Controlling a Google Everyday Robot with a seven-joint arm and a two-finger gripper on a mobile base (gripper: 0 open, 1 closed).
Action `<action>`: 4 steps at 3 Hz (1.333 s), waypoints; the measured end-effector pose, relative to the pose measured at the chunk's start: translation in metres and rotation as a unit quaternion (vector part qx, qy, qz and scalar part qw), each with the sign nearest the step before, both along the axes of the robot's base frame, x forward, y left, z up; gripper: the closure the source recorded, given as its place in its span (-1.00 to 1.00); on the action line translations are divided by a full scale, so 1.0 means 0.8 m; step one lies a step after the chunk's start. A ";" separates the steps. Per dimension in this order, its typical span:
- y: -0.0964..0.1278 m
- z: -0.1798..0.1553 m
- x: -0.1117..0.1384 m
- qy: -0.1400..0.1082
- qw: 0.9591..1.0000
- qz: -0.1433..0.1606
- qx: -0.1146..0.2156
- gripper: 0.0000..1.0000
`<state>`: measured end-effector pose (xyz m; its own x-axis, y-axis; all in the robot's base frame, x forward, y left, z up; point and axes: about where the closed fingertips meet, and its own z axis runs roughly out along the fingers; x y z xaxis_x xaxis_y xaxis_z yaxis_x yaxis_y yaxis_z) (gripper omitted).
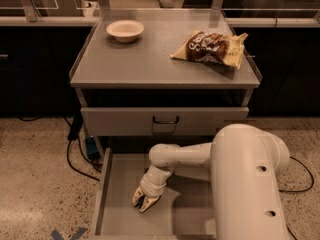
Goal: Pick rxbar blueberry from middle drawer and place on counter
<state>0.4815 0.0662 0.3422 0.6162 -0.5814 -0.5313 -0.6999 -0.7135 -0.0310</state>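
Note:
The middle drawer (pixel 117 194) is pulled out at the bottom of the cabinet, with its grey floor showing. My gripper (pixel 144 200) points down onto the drawer floor left of centre, at the end of the white arm. Its fingers have drawn in around the rxbar blueberry (pixel 145 202), which shows only as a dark sliver between the yellowish fingertips; the rest of it is hidden. The grey counter (pixel 150 59) is the cabinet top, above the drawers.
A white bowl (pixel 125 30) stands at the counter's back left. A brown-and-yellow chip bag (pixel 212 48) lies at its right. A shut drawer front with a black handle (pixel 165 120) overhangs the open drawer. My large white arm link (pixel 245 184) fills the lower right. Cables lie on the floor at left.

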 end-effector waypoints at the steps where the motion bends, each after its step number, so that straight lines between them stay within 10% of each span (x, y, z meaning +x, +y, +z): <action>1: -0.001 0.033 -0.010 -0.017 1.000 0.001 -0.005 1.00; 4: -0.002 0.176 -0.051 -0.102 0.995 0.010 -0.008 1.00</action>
